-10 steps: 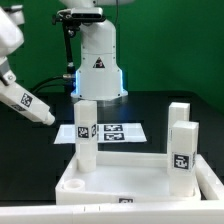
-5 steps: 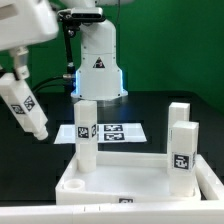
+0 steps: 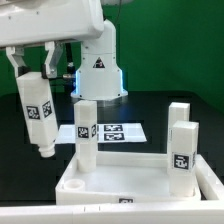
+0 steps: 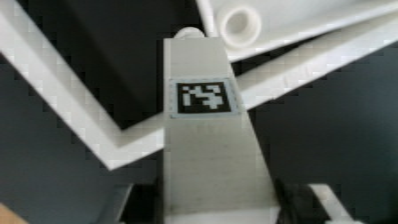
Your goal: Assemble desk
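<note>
The white rimmed tabletop panel lies at the front of the exterior view with three white tagged legs standing on it: one at the left and two at the right. My gripper is at the exterior view's left, shut on a fourth white leg that hangs nearly upright above the table, left of the panel. In the wrist view that leg runs away from the fingers, its tag facing the camera, with the panel's rim beneath.
The white robot base with a triangle logo stands at the back centre. The marker board lies flat on the black table behind the panel.
My gripper has swung the held leg from a slant at the far left to nearly upright, and moved it rightward toward the panel.
</note>
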